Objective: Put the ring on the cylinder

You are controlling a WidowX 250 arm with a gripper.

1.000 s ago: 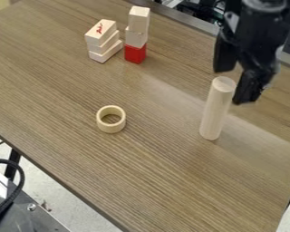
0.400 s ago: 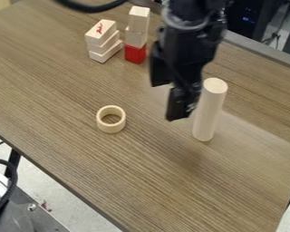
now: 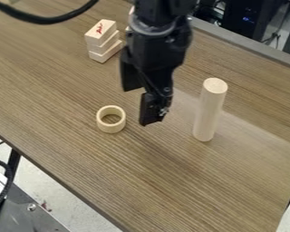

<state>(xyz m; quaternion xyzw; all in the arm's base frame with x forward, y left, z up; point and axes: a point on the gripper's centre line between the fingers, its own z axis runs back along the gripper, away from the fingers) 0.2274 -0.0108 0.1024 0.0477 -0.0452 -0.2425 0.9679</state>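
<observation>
My black gripper hangs above the table between the ring and the cylinder, its two fingers apart with nothing between them. Just left of its lower finger lies the pale wooden ring, flat on the table with its hole facing up. To the right, the light wooden cylinder stands upright and bare, not touched by the gripper.
A stack of white blocks is at the upper left of the wooden table. The arm covers most of a second stack beside it. A black cable crosses the top left corner. The table's near edge runs diagonally at lower left.
The gripper has moved left, from over the cylinder to near the ring, and now hides most of the red-and-white block stack. The cylinder shifted slightly left and stands straighter; the ring has stayed put.
</observation>
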